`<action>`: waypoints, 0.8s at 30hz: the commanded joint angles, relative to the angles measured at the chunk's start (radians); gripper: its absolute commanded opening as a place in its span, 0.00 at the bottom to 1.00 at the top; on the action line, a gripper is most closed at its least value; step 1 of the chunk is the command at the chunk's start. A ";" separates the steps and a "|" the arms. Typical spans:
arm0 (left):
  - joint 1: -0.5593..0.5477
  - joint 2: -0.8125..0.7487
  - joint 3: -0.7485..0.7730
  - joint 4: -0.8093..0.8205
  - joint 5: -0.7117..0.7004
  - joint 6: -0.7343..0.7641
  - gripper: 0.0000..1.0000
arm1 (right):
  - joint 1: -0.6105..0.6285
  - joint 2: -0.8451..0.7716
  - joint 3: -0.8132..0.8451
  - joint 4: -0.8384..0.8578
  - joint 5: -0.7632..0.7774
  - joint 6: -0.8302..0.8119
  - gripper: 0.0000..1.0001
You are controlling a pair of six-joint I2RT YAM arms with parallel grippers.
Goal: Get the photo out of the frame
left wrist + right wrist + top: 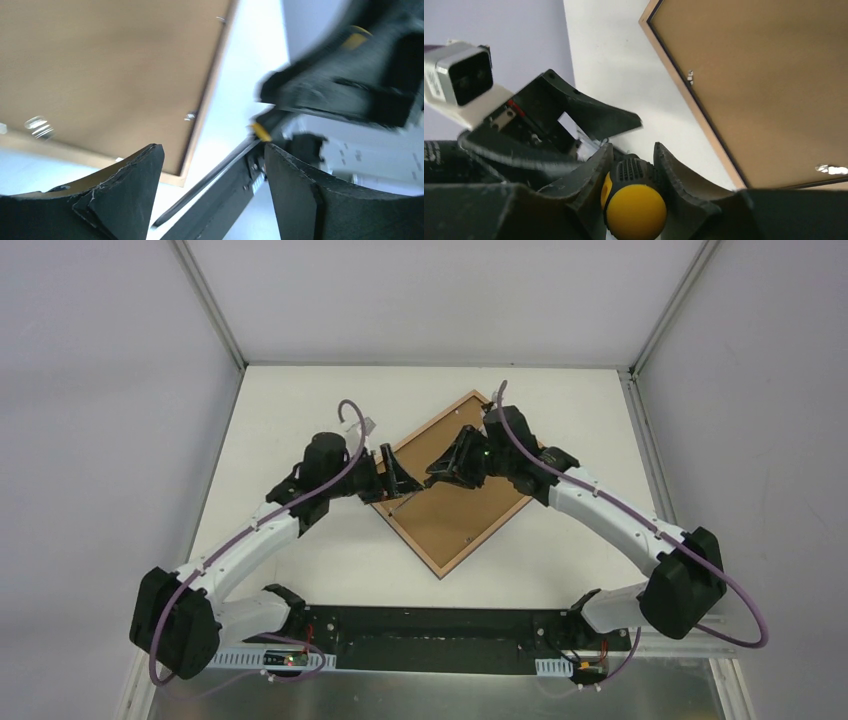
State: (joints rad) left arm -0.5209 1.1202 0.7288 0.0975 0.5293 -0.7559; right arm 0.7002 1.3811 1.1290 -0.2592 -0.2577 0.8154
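Observation:
The frame [437,570] lies face down as a diamond in mid table, showing its light wood-coloured back edge and the brown backing board [470,505]. The photo is hidden under the board. My left gripper [400,480] is open and empty, at the frame's left corner. My right gripper [440,468] hovers over the board's left part, shut on a screwdriver with a yellow and black handle [636,210]. In the left wrist view, the screwdriver's dark shaft [210,175] runs past my open left gripper [214,155]. The frame's edge [694,107] crosses the right wrist view.
Small metal tabs [689,76] [190,116] sit along the board's edge. The left gripper [589,112] and its wrist camera [461,75] are close in front of the right gripper [634,152]. White table all round, walls on three sides.

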 commanded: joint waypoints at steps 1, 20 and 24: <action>0.136 -0.053 0.073 -0.388 -0.225 -0.072 0.75 | 0.017 -0.008 0.025 0.046 0.102 -0.222 0.00; 0.331 0.456 0.291 -0.662 -0.308 -0.123 0.66 | 0.191 0.368 0.442 -0.120 0.423 -0.654 0.00; 0.331 0.529 0.319 -0.662 -0.301 -0.161 0.63 | 0.226 0.435 0.508 -0.134 0.444 -0.633 0.00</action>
State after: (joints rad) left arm -0.1898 1.5944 1.0042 -0.5312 0.2333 -0.8722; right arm 0.8921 1.7752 1.5494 -0.3721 0.1230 0.1989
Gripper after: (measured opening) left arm 0.649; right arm 0.360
